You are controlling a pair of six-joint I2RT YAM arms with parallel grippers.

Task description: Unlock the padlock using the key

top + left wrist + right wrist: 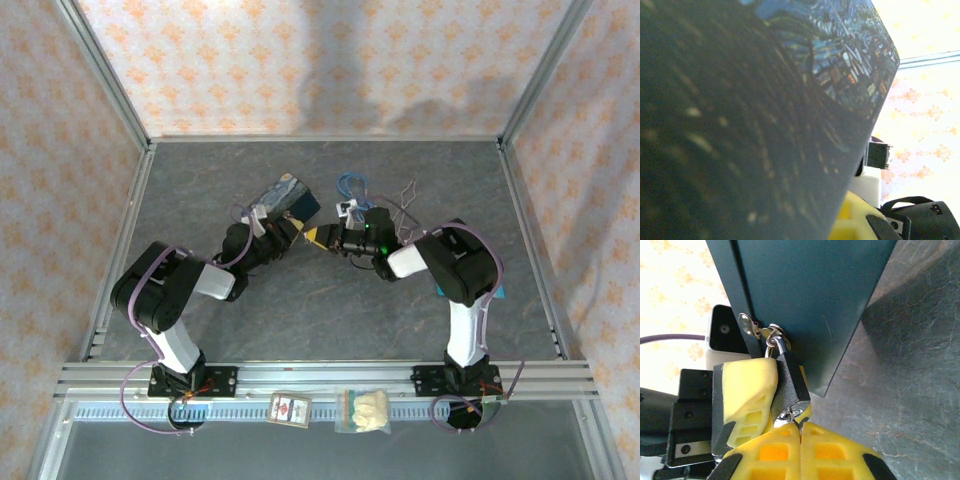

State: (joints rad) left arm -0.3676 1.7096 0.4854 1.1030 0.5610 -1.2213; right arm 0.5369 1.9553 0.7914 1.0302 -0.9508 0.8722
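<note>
Yellow pads of the right hand (800, 432): pressed together with no gap, just below the tin (810, 300). Between their tips a small pale metal piece goes up into the underside of the padlock (790, 382). We take this piece for the key (793, 416).
Where the padlock is: it hangs by its thin shackle from the hasp (752, 326) on the tin's edge. The body is dark and the shackle looks closed.
State of the left hand (782, 390): narrow. One yellow finger (747, 390) lies against the padlock's side away from the tin, and a bit of yellow shows on the other side. We judge that it clamps the padlock body.
Base of the tin: we cannot tell whether it rests flat on the grey tabletop (910, 390).
Step in hand: we judge that the key is seated in the keyhole and the turn is not yet made.
Next move: a small twist of the right hand around the key's own line, while the left hand stops the body from turning with it. The key is thin, so we would use little force.
Right wrist view: it gives us the padlock, hasp and key up close.
Left wrist view: it gives the tin's painted face, very near and dim.
Top view: both arms meet at the tin's near side, where the lock is too small to read.
</note>
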